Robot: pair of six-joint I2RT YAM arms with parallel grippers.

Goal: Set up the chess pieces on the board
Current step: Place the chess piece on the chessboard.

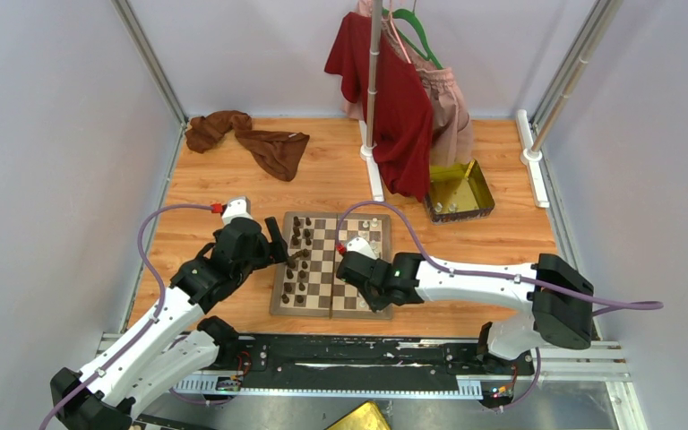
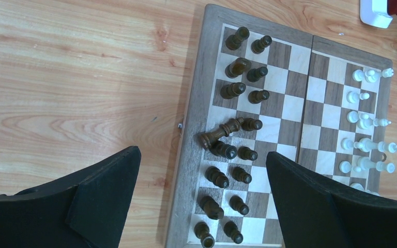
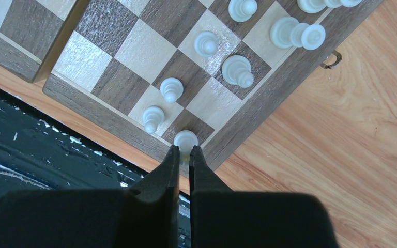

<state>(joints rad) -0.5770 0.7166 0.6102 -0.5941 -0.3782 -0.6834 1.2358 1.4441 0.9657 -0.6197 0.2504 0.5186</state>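
Far left, at the back of the wooden surface (image 1: 502, 242): a crumpled brown cloth (image 1: 249, 141). Nearer, the left tool (image 2: 201, 155), released, fingers (image 2: 108, 196) spread wide with nothing gripped, poised above the left border of the board (image 2: 289, 106).

Beneath it, dark brown pieces (image 2: 248, 77) in two files along the board's left side, most of them upright, one to a square. Among them a toppled dark piece (image 2: 219, 133), lying aslant across the outer file, one end out over the border.

Across the centre seam, cream-white pieces (image 2: 364, 147) in two files along the right side.

At the board's near right corner, the right tool (image 3: 183, 154), clenched on a corner piece (image 3: 185, 139), cream-white, upright on the dark corner square; kind of piece not clear. Just beside it, on the inner file, a row of small white pawns (image 3: 171, 89), each apart from the next.

Further right and at the back: an upright rack pole (image 1: 374, 90) hung with a dark red garment (image 1: 399, 107), and a gold metal tray (image 1: 459, 190) on the surface just beside the garment's hem.
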